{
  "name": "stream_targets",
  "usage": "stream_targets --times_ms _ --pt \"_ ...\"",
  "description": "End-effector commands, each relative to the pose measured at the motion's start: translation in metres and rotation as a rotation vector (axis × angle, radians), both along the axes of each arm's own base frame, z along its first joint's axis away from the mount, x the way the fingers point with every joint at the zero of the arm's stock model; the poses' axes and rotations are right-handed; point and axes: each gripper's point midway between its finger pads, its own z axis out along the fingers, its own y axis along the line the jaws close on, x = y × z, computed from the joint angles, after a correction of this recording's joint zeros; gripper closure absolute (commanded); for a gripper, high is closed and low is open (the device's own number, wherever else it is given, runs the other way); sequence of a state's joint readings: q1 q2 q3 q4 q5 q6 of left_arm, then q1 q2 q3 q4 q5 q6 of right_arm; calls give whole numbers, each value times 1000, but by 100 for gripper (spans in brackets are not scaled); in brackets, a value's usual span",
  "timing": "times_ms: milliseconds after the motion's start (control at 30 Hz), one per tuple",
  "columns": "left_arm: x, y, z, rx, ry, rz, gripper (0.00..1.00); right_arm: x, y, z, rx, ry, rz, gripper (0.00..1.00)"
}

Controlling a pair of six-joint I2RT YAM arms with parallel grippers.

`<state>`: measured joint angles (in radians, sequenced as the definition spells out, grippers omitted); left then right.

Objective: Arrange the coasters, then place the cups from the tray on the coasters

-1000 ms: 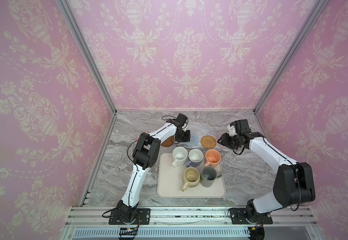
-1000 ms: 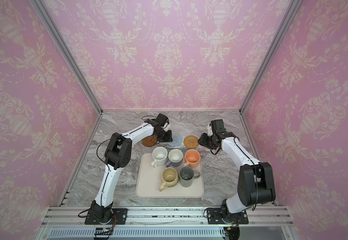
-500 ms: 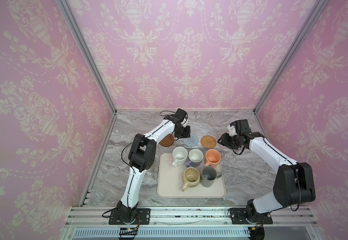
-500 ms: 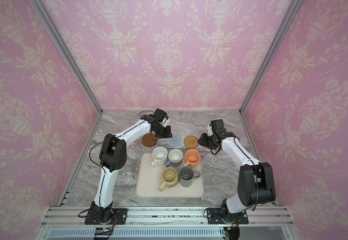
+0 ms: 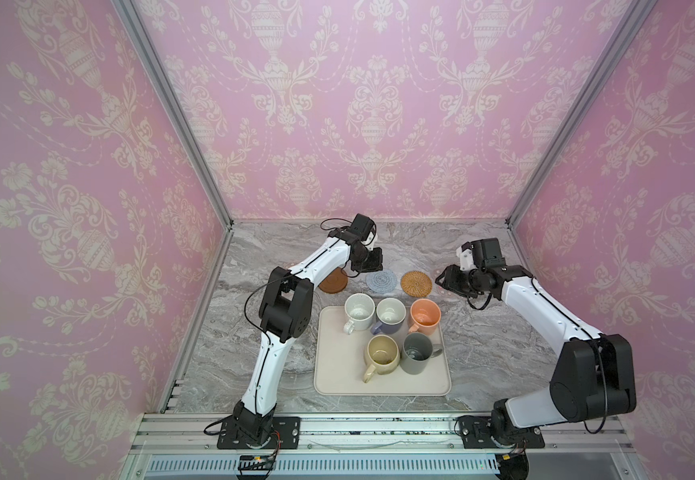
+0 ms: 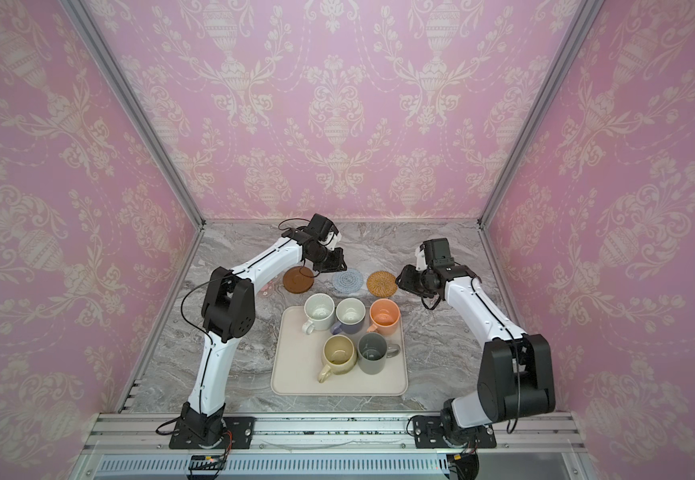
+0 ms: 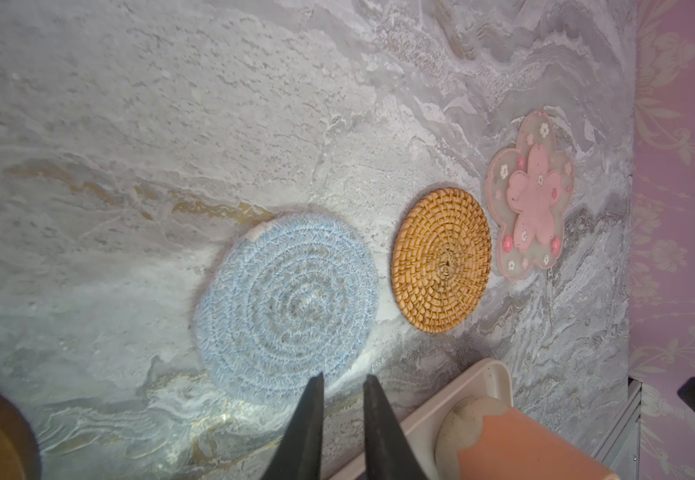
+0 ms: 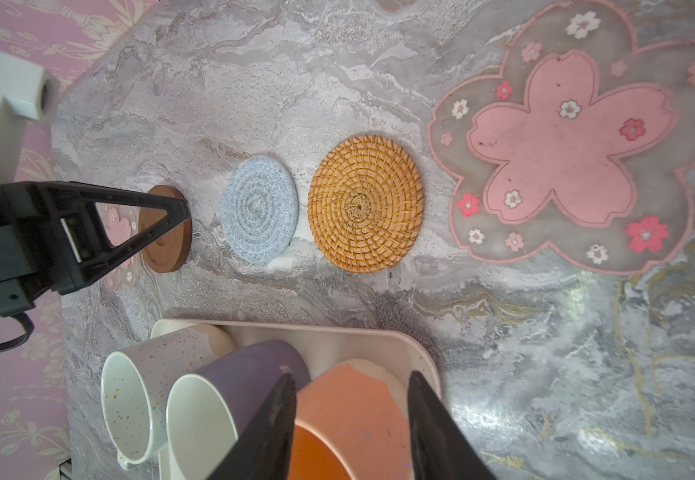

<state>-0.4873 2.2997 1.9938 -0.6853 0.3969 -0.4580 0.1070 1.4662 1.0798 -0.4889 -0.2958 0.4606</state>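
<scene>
Pink flower coaster (image 8: pixel 566 137) cut off at the edge in right wrist view, mostly hidden behind open, empty right gripper (image 8: pixel 352 376) in both top views, left gripper (image 7: pixel 343 376) barely open, empty, five mugs (image 5: pixel 383 353) on tray (image 5: pixel 337 374) near desk (image 5: pixel 495 332) front edge.

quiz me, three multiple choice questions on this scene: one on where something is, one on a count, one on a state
1. Which coaster lies between the brown wooden disc and the rattan disc?
A) a green square one
B) the blue-grey crocheted round
C) none

2. How many mugs stand on the tray?
A) three
B) four
C) five

3. The pink flower coaster beside the rattan disc is:
A) under a mug
B) bare
C) folded in half

Answers:
1 B: it fills the gap in the row in both top views.
2 C: the white mug, lavender mug, peach mug, cream-yellow mug and grey mug all stand on it.
3 B: it lies flat with nothing on it.
</scene>
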Motion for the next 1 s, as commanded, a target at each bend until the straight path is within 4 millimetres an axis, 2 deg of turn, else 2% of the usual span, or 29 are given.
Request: stream_targets --times_ms 0,300,500,767,967 --pt "1 -5 -5 -31 16 2 79 -9 -2 -2 -21 14 3 54" --pt "-7 0 -40 -1 85 18 79 -9 0 -4 -11 16 -1 54" --pt "-13 4 -55 16 112 29 79 -10 1 4 -4 -1 3 54" --pt "-22 13 -69 59 149 35 79 -13 -1 4 -12 -2 2 54" --pt "-23 18 -66 78 147 36 79 -11 -1 2 -12 3 2 54"
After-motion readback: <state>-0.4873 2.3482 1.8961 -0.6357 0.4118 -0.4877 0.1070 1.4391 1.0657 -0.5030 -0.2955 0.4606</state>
